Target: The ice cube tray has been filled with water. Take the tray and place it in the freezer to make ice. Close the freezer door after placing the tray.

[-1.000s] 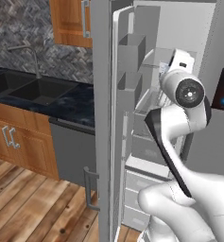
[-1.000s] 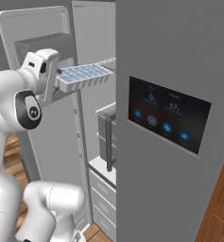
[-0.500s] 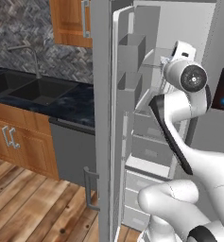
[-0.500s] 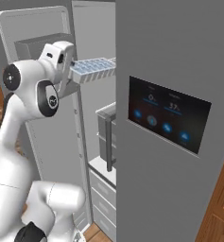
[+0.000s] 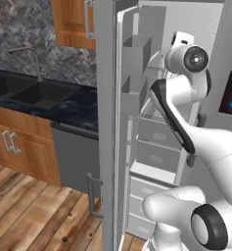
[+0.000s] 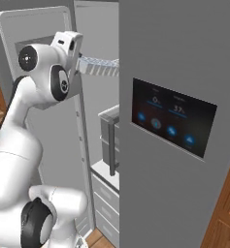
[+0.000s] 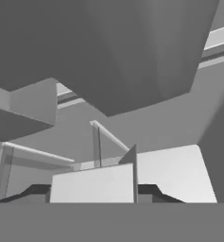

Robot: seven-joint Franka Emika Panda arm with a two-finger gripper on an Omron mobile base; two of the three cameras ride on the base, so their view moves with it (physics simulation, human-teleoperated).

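Here we list the freezer [image 6: 94, 43], its freezer door [image 5: 107, 122] swung wide, boxy grey bins [image 5: 135, 54] lining the door's inner face and grey drawers [image 5: 154, 157] stacked low inside. The ice cube tray [image 6: 99, 67] sits level, reaching into the upper freezer space (cells too small to read). Our gripper [image 6: 80, 65] is clamped on the tray's near end, the arm raised high and bent at the elbow.

The white arm rises from its base, bends back at the elbow, and reaches high with the wrist level; the gripper [image 6: 80, 66] points forward, its fingers closed on the end of the ice cube tray [image 6: 100, 66]
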